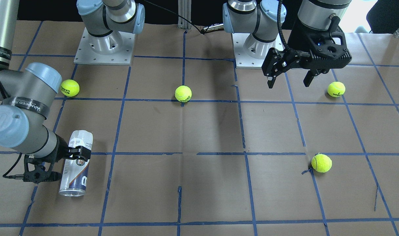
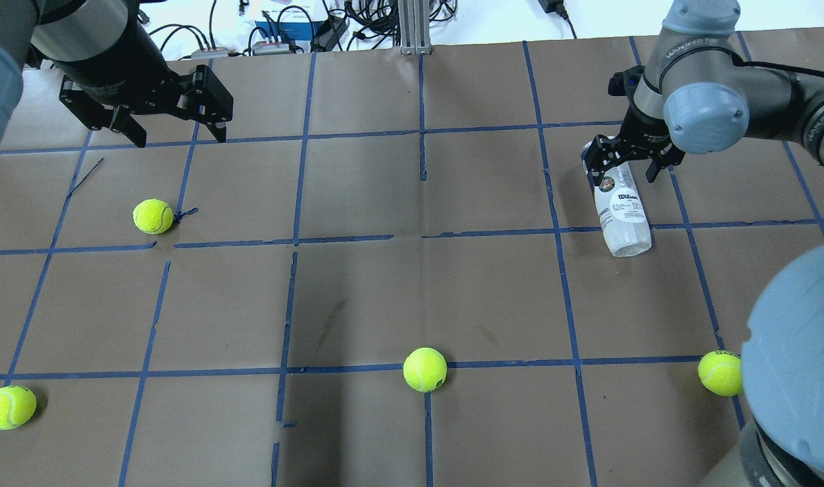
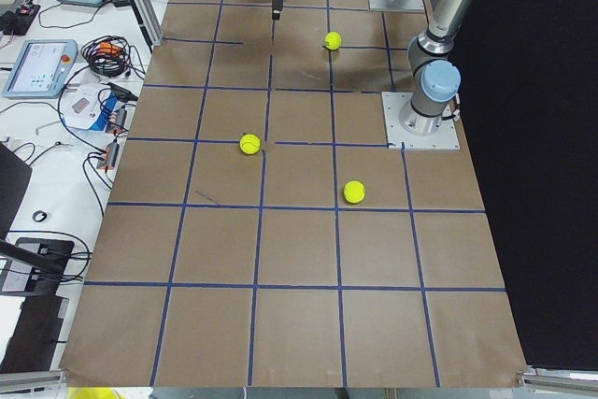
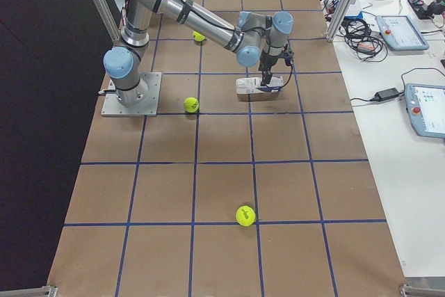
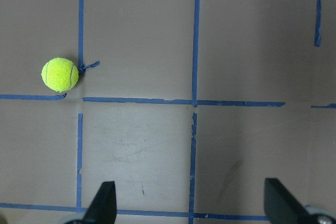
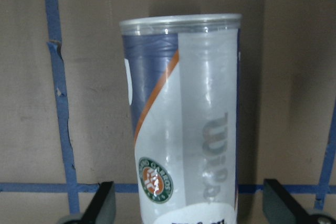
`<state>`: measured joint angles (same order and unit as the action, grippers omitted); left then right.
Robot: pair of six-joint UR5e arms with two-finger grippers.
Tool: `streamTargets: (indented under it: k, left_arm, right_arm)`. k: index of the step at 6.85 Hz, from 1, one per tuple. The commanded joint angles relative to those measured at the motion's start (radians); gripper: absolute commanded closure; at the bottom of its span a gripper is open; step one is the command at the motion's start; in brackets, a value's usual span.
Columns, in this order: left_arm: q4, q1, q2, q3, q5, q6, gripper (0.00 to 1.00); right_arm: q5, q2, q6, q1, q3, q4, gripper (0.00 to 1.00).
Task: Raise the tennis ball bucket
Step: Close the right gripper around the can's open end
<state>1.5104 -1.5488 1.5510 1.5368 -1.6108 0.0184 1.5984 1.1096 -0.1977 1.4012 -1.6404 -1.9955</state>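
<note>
Four tennis balls [image 1: 69, 88] [image 1: 183, 93] [image 1: 336, 89] [image 1: 321, 163] are counted in the front-facing view: upper left, upper centre, upper right and lower right. One Wilson tennis ball can [image 1: 73, 178] is counted at lower left. Two grippers are counted, the right gripper [image 1: 75, 154] and the left gripper [image 1: 288, 85].

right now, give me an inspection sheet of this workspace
surface: brown paper table with a blue tape grid, tape torn in spots
job's things: tennis ball bucket lying on its side, not yet lifted
clutter: five tennis balls, scattered, all apart from the bucket
grippers: right tool open, fingers either side of the bucket with gaps showing; left tool open, empty, above bare table
cables: black cable along the left wrist; wire bundle past the table's far edge
surroundings: side bench with a pendant and wires
</note>
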Motion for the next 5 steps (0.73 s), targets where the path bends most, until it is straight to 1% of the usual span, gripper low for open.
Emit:
streamTargets:
  k: [1, 2, 3, 4, 5]
  left_arm:
    - [-0.001, 0.001, 0.0, -0.001, 0.0, 0.0, 0.0]
    - [-0.001, 0.001, 0.0, -0.001, 0.0, 0.0, 0.0]
    - [-0.001, 0.001, 0.0, -0.001, 0.0, 0.0, 0.0]
    - [-0.001, 0.001, -0.002, -0.001, 0.0, 0.0, 0.0]
    - [-0.001, 0.001, -0.002, -0.001, 0.0, 0.0, 0.0]
  right_arm:
    - [-0.001, -0.052, -0.009, -0.001, -0.003, -0.057, 0.0]
    - [-0.005, -0.062, -0.009, -0.001, -0.003, -0.06, 0.0]
    - [-0.003, -0.063, -0.009, -0.001, -0.001, -0.062, 0.23]
    - [0.002, -0.062, -0.011, -0.001, -0.001, -0.057, 0.3]
    - [-0.003, -0.057, -0.011, -0.001, 0.001, -0.052, 0.33]
